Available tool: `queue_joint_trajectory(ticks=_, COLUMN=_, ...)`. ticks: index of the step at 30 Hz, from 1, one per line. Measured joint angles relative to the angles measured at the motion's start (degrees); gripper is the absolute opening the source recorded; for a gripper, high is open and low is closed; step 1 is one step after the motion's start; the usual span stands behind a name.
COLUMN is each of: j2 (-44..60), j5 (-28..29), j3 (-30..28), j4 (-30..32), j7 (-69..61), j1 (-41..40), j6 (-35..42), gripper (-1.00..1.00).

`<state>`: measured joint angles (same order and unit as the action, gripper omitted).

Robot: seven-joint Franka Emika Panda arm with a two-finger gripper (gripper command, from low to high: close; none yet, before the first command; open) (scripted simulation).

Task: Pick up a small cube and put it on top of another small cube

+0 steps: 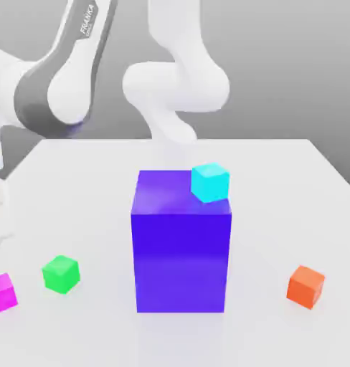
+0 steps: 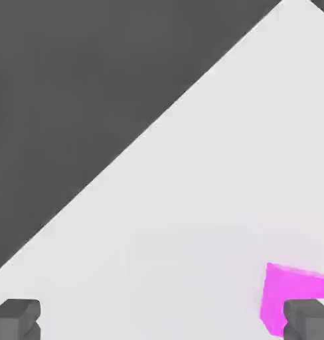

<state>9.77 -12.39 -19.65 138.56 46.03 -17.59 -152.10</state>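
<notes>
Hand view shows the gripper (image 2: 161,320) with jaws wide near the magenta cube (image 2: 291,292), not yet straddling it; centring comes next.

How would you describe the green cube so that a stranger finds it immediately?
Start from the big blue block in the middle of the white table. On the exterior view's left, near the front, sits the small green cube. Its nearest neighbour, the magenta cube, is equally small and differs in colour.
</notes>
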Motion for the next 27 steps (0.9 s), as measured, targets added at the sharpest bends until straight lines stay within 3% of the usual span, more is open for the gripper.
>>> queue_joint_trajectory(ticks=3, j2=6.3, j5=-1.9, j3=-0.8, j4=0.5, j7=-0.4, j1=-2.7, j6=-2.5, gripper=0.0)
queue_joint_trajectory(ticks=7, j2=14.6, j5=-7.0, j3=3.7, j4=-1.0, j7=-4.1, j1=-7.1, j6=-8.1, gripper=0.0)
queue_joint_trajectory(ticks=8, j2=16.5, j5=-8.1, j3=5.0, j4=-1.4, j7=-4.9, j1=-8.2, j6=-9.5, gripper=-1.0)
queue_joint_trajectory(ticks=16, j2=15.5, j5=-7.3, j3=4.4, j4=-1.2, j7=-4.2, j1=-7.8, j6=-8.8, gripper=-1.0)
queue_joint_trajectory(ticks=20, j2=7.8, j5=-1.4, j3=0.1, j4=1.0, j7=-0.7, j1=-4.5, j6=-3.5, gripper=-1.0)
queue_joint_trajectory(ticks=27, j2=-6.9, j5=14.7, j3=-1.5, j4=11.6, j7=-13.9, j1=-2.6, j6=-1.4, gripper=-1.0)
